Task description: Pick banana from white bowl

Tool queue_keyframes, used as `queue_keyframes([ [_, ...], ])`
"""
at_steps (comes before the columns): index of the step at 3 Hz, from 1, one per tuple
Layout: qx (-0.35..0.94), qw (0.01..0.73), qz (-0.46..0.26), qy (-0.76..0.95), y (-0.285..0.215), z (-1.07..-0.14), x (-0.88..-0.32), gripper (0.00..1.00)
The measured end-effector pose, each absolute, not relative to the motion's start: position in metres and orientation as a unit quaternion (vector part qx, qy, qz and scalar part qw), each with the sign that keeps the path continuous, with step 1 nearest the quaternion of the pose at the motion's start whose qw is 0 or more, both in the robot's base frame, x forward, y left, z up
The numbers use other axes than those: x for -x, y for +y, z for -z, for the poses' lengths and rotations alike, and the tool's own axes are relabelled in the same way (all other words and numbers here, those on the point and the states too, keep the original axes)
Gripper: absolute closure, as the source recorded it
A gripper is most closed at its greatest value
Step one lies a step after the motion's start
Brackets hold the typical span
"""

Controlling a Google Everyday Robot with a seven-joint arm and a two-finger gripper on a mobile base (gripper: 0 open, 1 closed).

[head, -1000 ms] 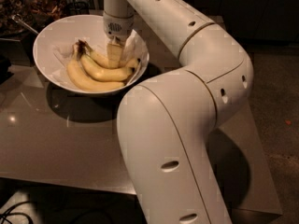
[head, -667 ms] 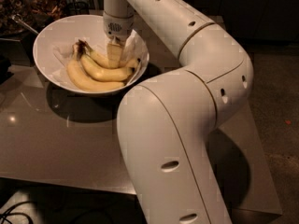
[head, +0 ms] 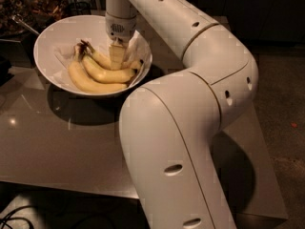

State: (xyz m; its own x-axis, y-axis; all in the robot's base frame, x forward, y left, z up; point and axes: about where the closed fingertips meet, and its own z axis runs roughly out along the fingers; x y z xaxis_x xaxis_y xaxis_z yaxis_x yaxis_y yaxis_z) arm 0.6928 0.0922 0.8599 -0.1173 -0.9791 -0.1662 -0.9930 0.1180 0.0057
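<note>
White bowl [head: 47,39]: one.
Bananas [head: 95,84]: three, inside it.
Gripper [head: 116,57]: one, down among them; clenched or released, can't tell.

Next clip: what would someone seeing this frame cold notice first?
The bulky white arm fills the right and foreground, bending up over the grey table. At upper left, its gripper reaches down into the white bowl, right among the yellow bananas.
</note>
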Motion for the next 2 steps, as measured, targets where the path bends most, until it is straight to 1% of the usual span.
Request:
queue_keyframes([
  [1, 0.662, 0.061, -0.057, 0.745, 0.0923, -0.8599, -0.693, 0.0],
  [2, 0.662, 0.061, -0.058, 0.745, 0.0923, -0.8599, -0.693, 0.0],
])
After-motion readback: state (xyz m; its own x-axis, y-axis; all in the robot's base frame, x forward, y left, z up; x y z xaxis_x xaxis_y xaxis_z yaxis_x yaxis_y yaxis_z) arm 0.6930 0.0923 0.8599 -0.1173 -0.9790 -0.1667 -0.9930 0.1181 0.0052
